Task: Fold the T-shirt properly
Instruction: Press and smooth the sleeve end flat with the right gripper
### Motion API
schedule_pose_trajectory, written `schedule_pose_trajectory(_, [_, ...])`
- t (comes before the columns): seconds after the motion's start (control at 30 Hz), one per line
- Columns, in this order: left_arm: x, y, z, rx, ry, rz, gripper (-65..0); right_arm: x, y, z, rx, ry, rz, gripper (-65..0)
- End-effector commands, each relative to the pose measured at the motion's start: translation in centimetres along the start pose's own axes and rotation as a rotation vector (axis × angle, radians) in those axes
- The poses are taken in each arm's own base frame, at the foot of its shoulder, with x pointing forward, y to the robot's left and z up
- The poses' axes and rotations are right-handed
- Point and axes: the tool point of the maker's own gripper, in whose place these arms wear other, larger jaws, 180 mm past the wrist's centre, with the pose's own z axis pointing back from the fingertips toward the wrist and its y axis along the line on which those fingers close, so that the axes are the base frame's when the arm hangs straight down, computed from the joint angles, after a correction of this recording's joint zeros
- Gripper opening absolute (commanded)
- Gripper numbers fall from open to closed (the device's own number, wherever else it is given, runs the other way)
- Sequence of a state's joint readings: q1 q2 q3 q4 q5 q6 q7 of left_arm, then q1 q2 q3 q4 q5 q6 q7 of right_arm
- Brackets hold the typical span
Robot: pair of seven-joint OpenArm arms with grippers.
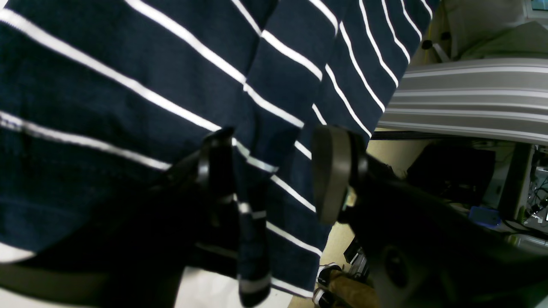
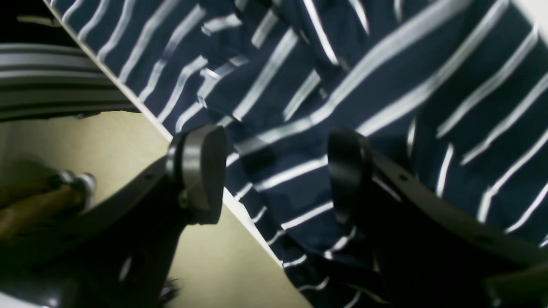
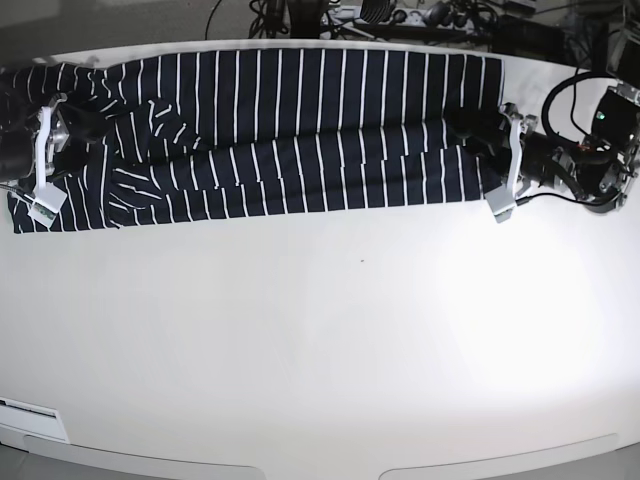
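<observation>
Striped T-shirt along table's far edge, left hand apart, right hand apart, bare tabletop nearer

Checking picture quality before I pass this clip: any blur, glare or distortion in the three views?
Right wrist view: motion-blurred, the T-shirt stripes smear, though the right gripper pads stay fairly crisp. Left wrist view: sharp stripes, but the left gripper body is lost in deep shadow. Base view: fisheye bends the table edges, and glare washes out its right side.
</observation>
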State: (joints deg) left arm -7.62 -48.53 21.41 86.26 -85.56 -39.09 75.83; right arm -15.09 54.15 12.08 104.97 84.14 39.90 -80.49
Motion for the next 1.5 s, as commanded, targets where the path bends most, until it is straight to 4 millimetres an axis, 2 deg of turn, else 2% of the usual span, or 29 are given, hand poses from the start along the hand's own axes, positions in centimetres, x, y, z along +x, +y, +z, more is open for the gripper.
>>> schedule_pose_trajectory(0.0, [0.2,0.4,0.8,0.028,0.006,-0.019,-33.6,1.3,-0.1,1.3,-0.029,-0.021,0.049,-25.4])
schedule_pose_trajectory(0.13, [0.2,0.4,0.8,0.028,0.005,-0.020,-33.6,3.0,0.2,2.6,-0.077,-0.066,0.117,-25.7])
schedule_pose_trajectory(0.17, [0.2,0.4,0.8,0.028,0.006,-0.020,-33.6,4.3,0.1,3.1,-0.088,-0.136,0.119,-27.4])
schedule_pose_trajectory(0.2, [0.2,0.4,0.8,0.028,0.005,-0.020,-33.6,5.5,0.0,3.6,-0.097,-0.207,0.119,-32.1])
schedule_pose_trajectory(0.23, [0.2,0.4,0.8,0.028,0.006,-0.019,-33.6,6.2,-0.6,4.0,-0.140,-0.256,0.121,-39.7])
schedule_pose_trajectory(0.3, [0.2,0.4,0.8,0.028,0.006,-0.019,-33.6,6.7,-2.8,4.3,-0.262,-0.304,0.127,-63.3])
schedule_pose_trajectory(0.43, [0.2,0.4,0.8,0.028,0.005,-0.020,-33.6,7.3,-6.0,4.0,-0.433,-0.427,0.054,-65.0])
schedule_pose_trajectory(0.5, [0.2,0.4,0.8,0.028,0.006,-0.020,-33.6,6.6,-7.7,3.6,-0.514,-0.453,0.013,-65.0])
schedule_pose_trajectory(0.63, [0.2,0.4,0.8,0.028,0.006,-0.020,-33.6,3.6,-10.6,1.9,-0.600,-0.435,-0.076,-65.0])
schedule_pose_trajectory(0.77, [0.2,0.4,0.8,0.028,0.006,-0.020,-33.6,0.5,-12.0,-0.3,-0.580,-0.427,-0.196,-65.0])
schedule_pose_trajectory(0.87, [0.2,0.4,0.8,0.028,0.005,-0.020,-33.6,-0.3,-11.9,-1.5,-0.532,-0.418,-0.217,-65.0])
schedule_pose_trajectory(1.03, [0.2,0.4,0.8,0.028,0.007,-0.020,-33.6,0.7,-9.5,-2.6,-0.363,-0.459,-0.280,-65.0])
schedule_pose_trajectory(1.23, [0.2,0.4,0.8,0.028,0.006,-0.020,-33.6,0.7,-7.1,-4.1,-0.215,-0.443,-0.346,-65.0])
schedule_pose_trajectory(1.47, [0.2,0.4,0.8,0.028,0.006,-0.020,-33.6,1.0,-3.4,-4.5,-0.003,-0.404,-0.377,-65.0])
